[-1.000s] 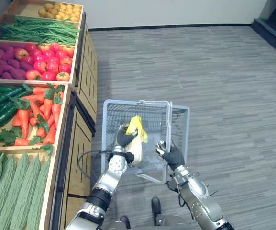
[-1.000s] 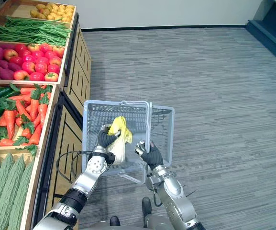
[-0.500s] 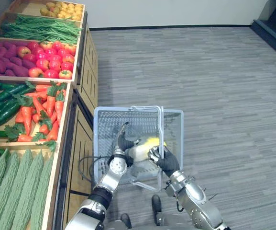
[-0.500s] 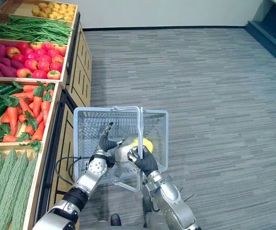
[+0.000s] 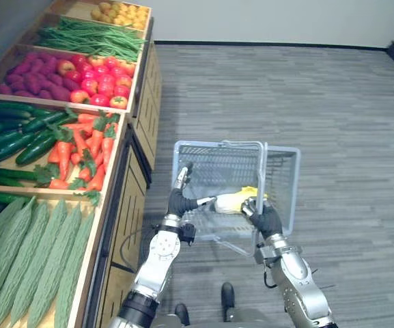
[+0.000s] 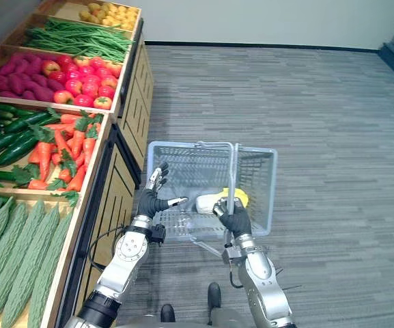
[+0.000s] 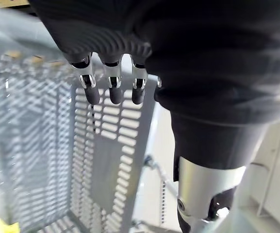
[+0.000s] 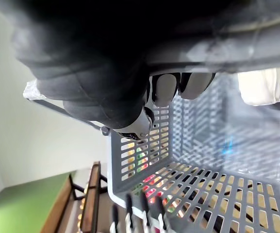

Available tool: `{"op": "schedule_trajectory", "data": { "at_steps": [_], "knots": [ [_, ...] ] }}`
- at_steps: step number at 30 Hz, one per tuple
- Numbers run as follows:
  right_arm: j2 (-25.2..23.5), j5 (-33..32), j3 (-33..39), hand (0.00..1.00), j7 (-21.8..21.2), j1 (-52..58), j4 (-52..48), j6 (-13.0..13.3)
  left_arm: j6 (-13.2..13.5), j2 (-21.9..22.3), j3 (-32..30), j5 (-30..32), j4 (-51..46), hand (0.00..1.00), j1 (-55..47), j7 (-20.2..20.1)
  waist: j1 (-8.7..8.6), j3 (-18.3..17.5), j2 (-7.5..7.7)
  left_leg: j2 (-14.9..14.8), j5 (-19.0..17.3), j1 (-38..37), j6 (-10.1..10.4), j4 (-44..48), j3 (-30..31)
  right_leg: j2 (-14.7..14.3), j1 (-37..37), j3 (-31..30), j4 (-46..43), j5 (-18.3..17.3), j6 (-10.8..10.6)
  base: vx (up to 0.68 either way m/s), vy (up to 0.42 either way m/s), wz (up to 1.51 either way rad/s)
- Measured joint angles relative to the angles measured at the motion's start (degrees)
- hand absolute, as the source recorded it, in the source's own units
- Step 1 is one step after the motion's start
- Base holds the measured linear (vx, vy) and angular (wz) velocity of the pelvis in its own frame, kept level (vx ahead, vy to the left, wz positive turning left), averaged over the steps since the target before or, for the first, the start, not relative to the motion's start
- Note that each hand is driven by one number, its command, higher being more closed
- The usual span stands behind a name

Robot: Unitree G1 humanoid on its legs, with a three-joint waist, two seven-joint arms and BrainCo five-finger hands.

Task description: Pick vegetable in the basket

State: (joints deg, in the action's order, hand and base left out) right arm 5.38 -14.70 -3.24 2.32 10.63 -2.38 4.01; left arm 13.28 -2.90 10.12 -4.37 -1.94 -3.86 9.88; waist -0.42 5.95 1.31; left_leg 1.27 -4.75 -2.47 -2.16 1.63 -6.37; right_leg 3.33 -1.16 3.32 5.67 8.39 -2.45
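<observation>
A pale blue-grey plastic basket [image 5: 283, 179] hangs over the floor beside the shelf, and its wall [image 7: 106, 160] fills much of the left wrist view. A white and yellow leafy vegetable [image 5: 232, 202] lies inside it, also seen as the vegetable [image 6: 214, 202] and the white vegetable [image 8: 266, 85]. My left hand [image 5: 181, 199] is open with straight fingers [image 7: 111, 87], at the basket's left rim, a little apart from the vegetable. My right hand [image 6: 235, 219] is shut on the basket's handle [image 6: 233, 174], its curled fingers [image 8: 178, 87] close to the camera.
A wooden produce shelf [image 5: 125, 198] runs along my left, holding carrots [image 5: 80, 147], cucumbers [image 5: 12, 140], bitter gourds [image 5: 26, 260], red fruit [image 5: 104, 92] and green beans [image 5: 91, 41]. Grey carpet floor [image 5: 333, 102] stretches to the right.
My left hand lowered the vegetable into the basket, let go and opened, then drew back to the left rim. The right hand kept the handle. The camera shifted.
</observation>
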Motion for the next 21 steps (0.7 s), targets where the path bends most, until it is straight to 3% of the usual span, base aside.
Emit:
{"op": "schedule_trajectory", "data": {
  "at_steps": [3, 9, 13, 21],
  "knots": [
    [-0.6, 2.5, 4.9, 1.0, 0.9, 0.6, 3.2, 0.0, 1.0, -0.2, -5.1, -4.4, -2.1, 0.0, -4.6, -0.4, 0.81, -1.1, -0.68, 0.4, 0.7, -0.3, 0.0, -1.4, 1.0, 0.4, 0.3, 1.0, 0.0, -0.3, 0.0, -0.03, 0.023, 0.18],
    [-1.2, 4.6, 11.8, 1.0, 1.8, 0.8, 10.8, -0.2, 1.1, 0.3, -12.7, -5.2, 1.7, 0.0, -7.9, -0.9, 1.38, -1.2, -0.69, 0.7, 1.5, -1.3, -0.2, -1.7, 1.8, 0.9, 1.3, 1.9, 0.0, -0.6, -0.1, 0.0, 0.019, 0.11],
    [-1.6, 4.6, 13.3, 1.0, 2.5, 0.8, 15.8, -0.2, 0.7, -0.8, -15.4, -3.7, 9.9, 0.0, -7.7, 0.5, 1.19, -1.4, -0.29, 0.8, 1.4, -1.2, -0.2, -1.7, 2.0, 0.9, 1.4, 2.6, 0.0, -0.8, -0.2, -0.02, 0.001, 0.03],
    [-1.6, 5.4, 13.6, 1.0, 2.3, 0.9, 19.7, -0.2, -0.4, -0.9, -18.0, 0.9, 15.1, 0.0, -8.0, 0.7, 1.33, -1.4, -0.24, 0.5, 1.0, 0.0, 0.1, -1.4, 1.4, 0.6, -0.1, 1.7, 0.0, -1.0, -0.3, -0.03, -0.008, -0.03]
  ]
}}
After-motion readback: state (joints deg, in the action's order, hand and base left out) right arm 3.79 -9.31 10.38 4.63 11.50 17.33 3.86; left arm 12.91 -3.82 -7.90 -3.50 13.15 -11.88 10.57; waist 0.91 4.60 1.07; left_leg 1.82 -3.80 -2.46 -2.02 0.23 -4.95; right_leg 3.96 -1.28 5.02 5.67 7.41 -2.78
